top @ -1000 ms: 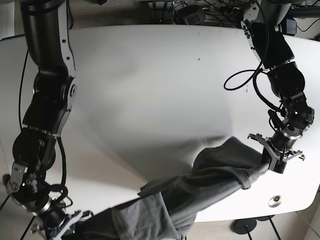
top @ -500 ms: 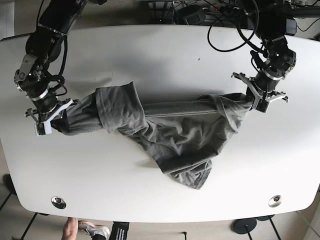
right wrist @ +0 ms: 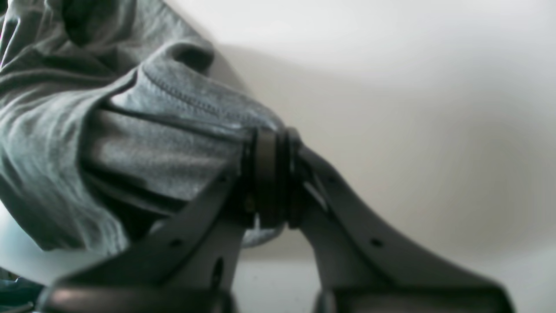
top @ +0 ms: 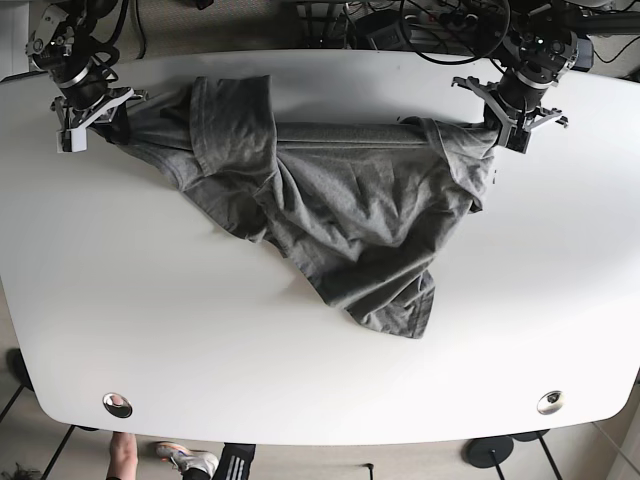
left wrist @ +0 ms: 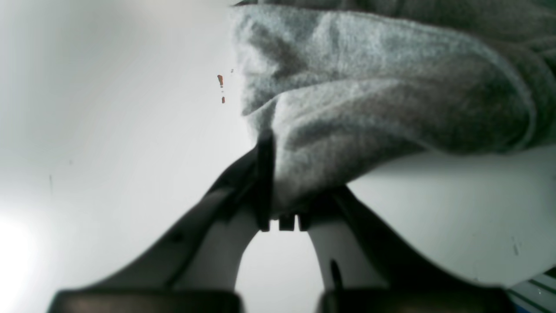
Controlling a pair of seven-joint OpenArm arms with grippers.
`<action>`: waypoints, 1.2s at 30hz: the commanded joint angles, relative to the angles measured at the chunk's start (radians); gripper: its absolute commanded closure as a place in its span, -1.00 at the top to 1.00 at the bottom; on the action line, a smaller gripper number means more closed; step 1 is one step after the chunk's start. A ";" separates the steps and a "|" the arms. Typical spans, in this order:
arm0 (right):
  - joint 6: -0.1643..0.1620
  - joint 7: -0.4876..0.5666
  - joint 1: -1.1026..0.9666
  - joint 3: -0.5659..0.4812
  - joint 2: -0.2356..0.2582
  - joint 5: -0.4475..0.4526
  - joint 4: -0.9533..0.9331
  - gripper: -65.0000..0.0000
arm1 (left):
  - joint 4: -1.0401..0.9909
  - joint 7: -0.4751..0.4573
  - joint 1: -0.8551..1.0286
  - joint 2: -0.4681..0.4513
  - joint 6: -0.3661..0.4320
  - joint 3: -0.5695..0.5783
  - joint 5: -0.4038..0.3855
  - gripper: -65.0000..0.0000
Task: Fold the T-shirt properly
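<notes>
On the white surface (top: 150,330), the grey cotton T-shirt (top: 340,215) lies stretched along the far edge, its bulk sagging toward the near side. The left gripper (top: 503,128) and right gripper (top: 100,125) each have jaws closed on opposite ends.

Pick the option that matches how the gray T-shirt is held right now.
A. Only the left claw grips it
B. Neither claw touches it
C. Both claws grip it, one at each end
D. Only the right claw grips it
C: the left claw and right claw each pinch an end of the T-shirt, stretched between them along the table's far edge.
</notes>
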 commanded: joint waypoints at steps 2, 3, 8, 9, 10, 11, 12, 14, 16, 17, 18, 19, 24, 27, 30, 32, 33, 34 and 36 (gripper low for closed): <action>-0.005 0.032 -0.001 0.011 0.005 0.013 0.017 -0.94 | 0.023 -0.017 -0.001 -0.008 0.010 -0.023 -0.007 -1.00; -0.003 0.032 -0.001 0.011 0.000 0.011 0.017 -0.94 | 0.025 -0.015 -0.001 -0.008 0.010 -0.023 -0.007 -1.00; -0.003 0.032 0.002 0.007 -0.001 0.010 0.017 -0.94 | 0.048 -0.009 -0.004 -0.010 0.010 -0.014 -0.007 -0.46; -0.003 0.032 0.002 0.005 -0.001 0.010 0.017 -0.94 | 0.048 -0.009 -0.007 -0.011 0.010 -0.014 -0.007 -0.24; -0.003 0.032 0.002 0.004 -0.001 0.010 0.017 -0.94 | 0.046 -0.009 -0.009 -0.011 0.010 -0.013 -0.007 -0.04; -0.003 0.032 0.002 0.004 -0.001 0.013 0.017 -0.94 | 0.045 -0.009 -0.012 -0.011 0.010 -0.005 -0.008 0.14; -0.003 0.032 0.002 0.004 -0.001 0.013 0.017 -0.94 | 0.045 -0.009 -0.023 -0.016 0.010 0.015 -0.008 0.23; -0.003 0.032 0.004 0.002 -0.003 0.014 0.018 -0.94 | 0.045 -0.003 -0.038 -0.057 0.010 0.081 -0.010 0.22; -0.003 0.034 0.005 0.002 -0.003 0.014 0.018 -0.94 | 0.045 0.017 -0.075 -0.068 0.010 0.109 -0.034 0.22; -0.003 0.034 0.005 0.002 -0.003 0.014 0.020 -0.94 | 0.042 0.041 -0.128 -0.071 0.010 0.109 -0.084 0.22; -0.003 0.035 0.005 0.002 -0.003 0.014 0.020 -0.94 | 0.040 0.073 -0.167 -0.074 0.010 0.109 -0.110 0.22; -0.003 0.035 0.007 0.002 -0.003 0.014 0.020 -0.94 | 0.040 0.110 -0.210 -0.076 0.010 0.109 -0.123 0.22; -0.003 0.035 0.019 0.002 -0.003 0.014 0.020 -0.94 | -0.036 0.273 -0.475 -0.076 0.010 0.107 -0.126 0.22; -0.003 0.035 0.021 0.002 -0.003 0.014 0.020 -0.94 | -0.106 0.336 -0.592 -0.091 0.010 0.107 -0.133 0.22; -0.003 0.035 0.021 0.002 -0.003 0.014 0.020 -0.94 | -0.156 0.439 -0.676 -0.111 0.010 0.107 -0.217 0.22; -0.003 0.035 0.021 0.002 -0.003 0.014 0.021 -0.94 | -0.178 0.508 -0.699 -0.129 0.010 0.107 -0.294 0.22; -0.003 0.035 0.021 0.002 -0.003 0.014 0.023 -0.94 | -0.181 0.526 -0.701 -0.148 0.010 0.107 -0.318 0.22; -0.003 0.035 0.024 0.002 -0.003 0.014 0.023 -0.94 | -0.181 0.551 -0.698 -0.162 0.010 0.112 -0.354 0.22; -0.003 0.032 0.036 0.002 -0.006 0.014 0.023 -0.94 | -0.179 0.581 -0.693 -0.169 0.010 0.112 -0.420 0.22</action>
